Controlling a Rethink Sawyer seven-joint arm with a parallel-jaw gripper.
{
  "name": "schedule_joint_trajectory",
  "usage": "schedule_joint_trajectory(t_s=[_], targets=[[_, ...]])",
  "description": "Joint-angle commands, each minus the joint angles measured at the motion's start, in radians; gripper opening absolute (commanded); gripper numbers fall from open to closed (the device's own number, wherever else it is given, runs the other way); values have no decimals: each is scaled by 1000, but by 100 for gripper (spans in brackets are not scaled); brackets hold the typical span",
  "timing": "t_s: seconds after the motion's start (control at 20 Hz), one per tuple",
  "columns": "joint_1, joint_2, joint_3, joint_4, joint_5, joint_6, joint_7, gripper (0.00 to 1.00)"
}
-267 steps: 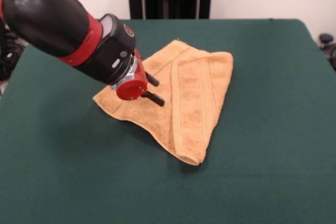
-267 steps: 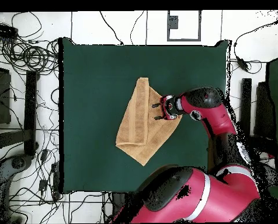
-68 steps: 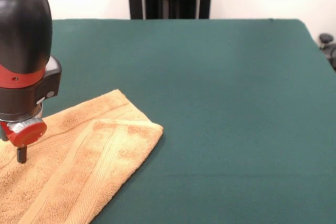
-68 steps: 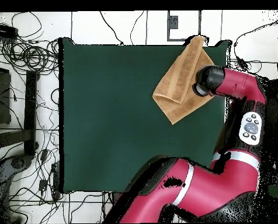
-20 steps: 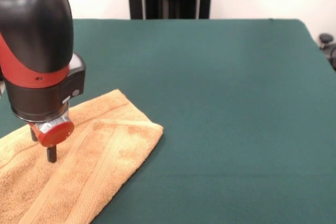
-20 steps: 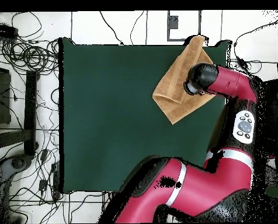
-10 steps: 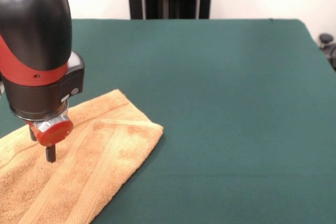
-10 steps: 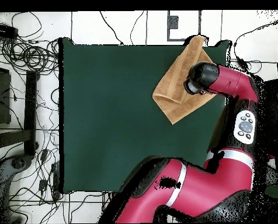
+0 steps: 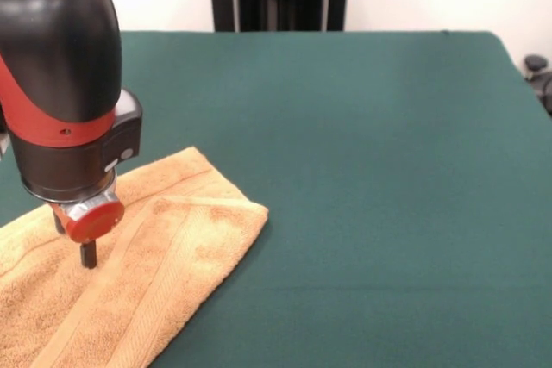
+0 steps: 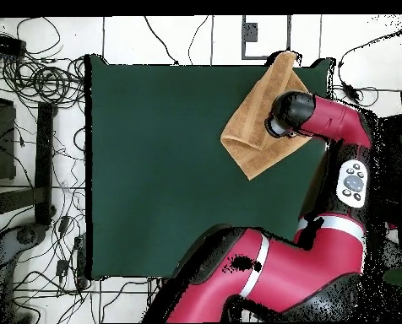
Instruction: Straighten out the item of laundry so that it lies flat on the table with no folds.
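Towel (image 9: 129,282) is found at one corner of the table (image 9: 362,170), with part of it hanging past the table edge in the overhead view, so most of the green top beside the towel is bare. The towel is not flat: 1 layer is folded over another, and a doubled edge with the woven band runs diagonally, ending in a rounded corner that points toward the middle of the table.

The gripper (image 9: 84,250) is held upright above the towel, close to the fold line, with its dark tips at the cloth or just over it — contact cannot be confirmed. The tips are apart: the arm's wrist hides them from above, but 2 separate dark tips are seen from the front. Probably this place is chosen so that the upper layer can be taken near its edge and opened away from the lower one.

No containers are seen on the table – nothing holds the towel, and nothing lies on it.
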Motion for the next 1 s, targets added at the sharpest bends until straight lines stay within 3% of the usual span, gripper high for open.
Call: schedule_joint_trajectory(t_s=[0.05, 0.5, 1.0], targets=[[55, 86, 105, 54, 53, 80, 99, 100], [66, 118, 96, 2, 57, 92, 123, 100], [80, 108, 89, 15, 74, 101, 174, 100]])
